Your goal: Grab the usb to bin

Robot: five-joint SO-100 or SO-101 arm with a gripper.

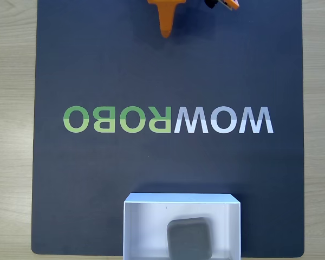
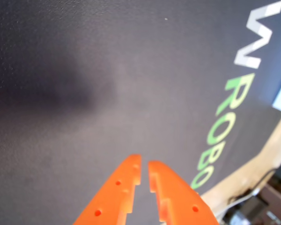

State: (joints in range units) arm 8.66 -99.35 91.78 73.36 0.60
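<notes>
Dark mat [image 1: 97, 189] with the green and white logo [image 1: 168, 119] covers my wooden table [image 1: 11, 108]. Nearest in the fixed view, the usb [image 1: 189, 238] lies inside the bin [image 1: 146, 227]. Far off at the top edge, my gripper [image 2: 144, 165] hangs over bare mat, orange jaws nearly together, gripping nothing.

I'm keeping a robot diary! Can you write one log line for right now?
usb: inside bin | gripper: nearly shut, holding nothing, above dark mat, far from bin | task: looks done
</notes>
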